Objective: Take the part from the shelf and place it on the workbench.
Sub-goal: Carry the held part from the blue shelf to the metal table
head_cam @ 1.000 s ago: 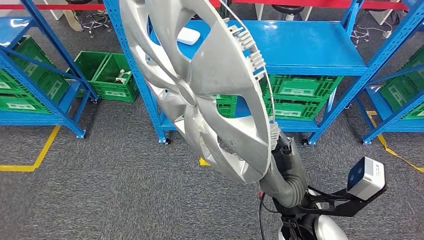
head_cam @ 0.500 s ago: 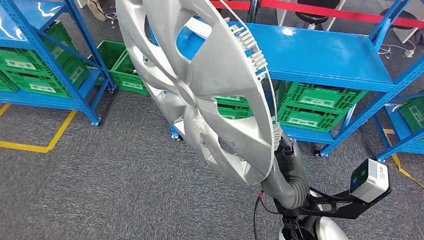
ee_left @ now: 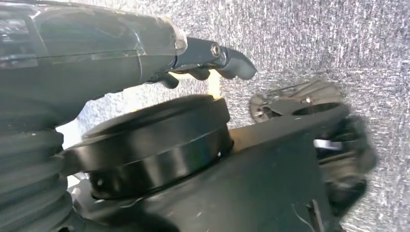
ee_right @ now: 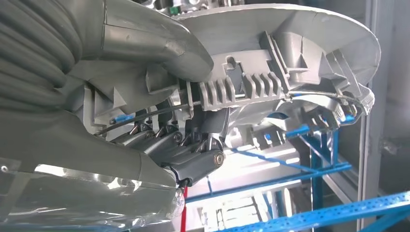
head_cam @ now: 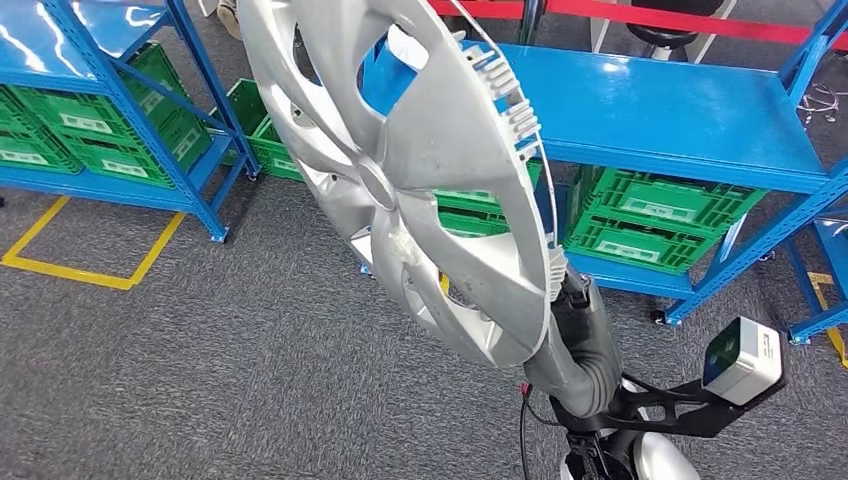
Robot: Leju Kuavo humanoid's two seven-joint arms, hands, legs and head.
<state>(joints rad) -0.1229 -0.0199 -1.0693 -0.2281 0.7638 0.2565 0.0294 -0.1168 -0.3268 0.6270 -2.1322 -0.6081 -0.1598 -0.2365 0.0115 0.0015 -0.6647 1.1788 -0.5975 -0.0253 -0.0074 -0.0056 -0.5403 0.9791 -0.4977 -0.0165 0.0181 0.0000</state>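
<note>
One silver hubcap (head_cam: 400, 180) is hanging high in the head view, gripped at its lower rim by the right hand (ee_right: 159, 121), whose thumb is pressing over the outer lip while the darker fingers (ee_right: 193, 159) are curling up against the ribbed clips on the inside. It is already off the blue shelf (head_cam: 660, 110) and is riding in the air above the grey carpet (head_cam: 200, 380), with the shelf standing behind it. It is looking like a thin moulded plastic disc, so I am judging it light but wide, stiff across the spokes yet liable to flex or crack at the clip tabs and the wire ring if squeezed hard. Its smooth painted face is probably slippery, which is making the ribbed rim the sensible place to hold, as the hand is doing now. With the grip at one edge, the disc is likely swinging easily when the arm turns. It is standing nearly on edge, tilted, its face turning toward the robot's left and its long line running from the hand up and away to the left. Meanwhile the left hand (ee_left: 203, 58) is hanging down over the carpet, its fingers curling in with nothing between them.
</note>
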